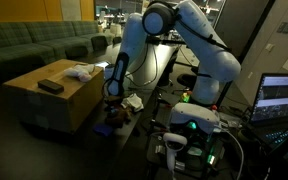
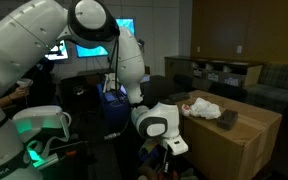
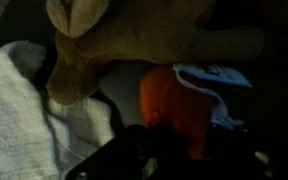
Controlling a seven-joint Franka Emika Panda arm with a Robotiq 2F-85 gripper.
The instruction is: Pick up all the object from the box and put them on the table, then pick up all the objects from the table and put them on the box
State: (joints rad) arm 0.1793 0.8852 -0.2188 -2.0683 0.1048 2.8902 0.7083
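A cardboard box (image 1: 54, 105) (image 2: 239, 145) carries a dark flat object (image 1: 51, 87) (image 2: 227, 118) and a white crumpled cloth (image 1: 81, 71) (image 2: 204, 108) on its top. My gripper (image 1: 113, 98) (image 2: 171, 150) hangs low beside the box, over a dim low surface. In the wrist view a tan plush toy (image 3: 134, 35) lies at the top, an orange object (image 3: 172, 105) with a white and blue label sits just ahead of my dark fingers (image 3: 174, 160), and a pale grey cloth (image 3: 19, 110) lies to the left. The fingers are too dark to tell whether they are open or shut.
A green sofa (image 1: 34, 45) stands behind the box. A laptop (image 1: 282, 100) and a lit green device (image 1: 189, 125) (image 2: 39, 125) sit near the robot base. A white cloth (image 1: 132, 102) and small items lie on the low surface by my gripper.
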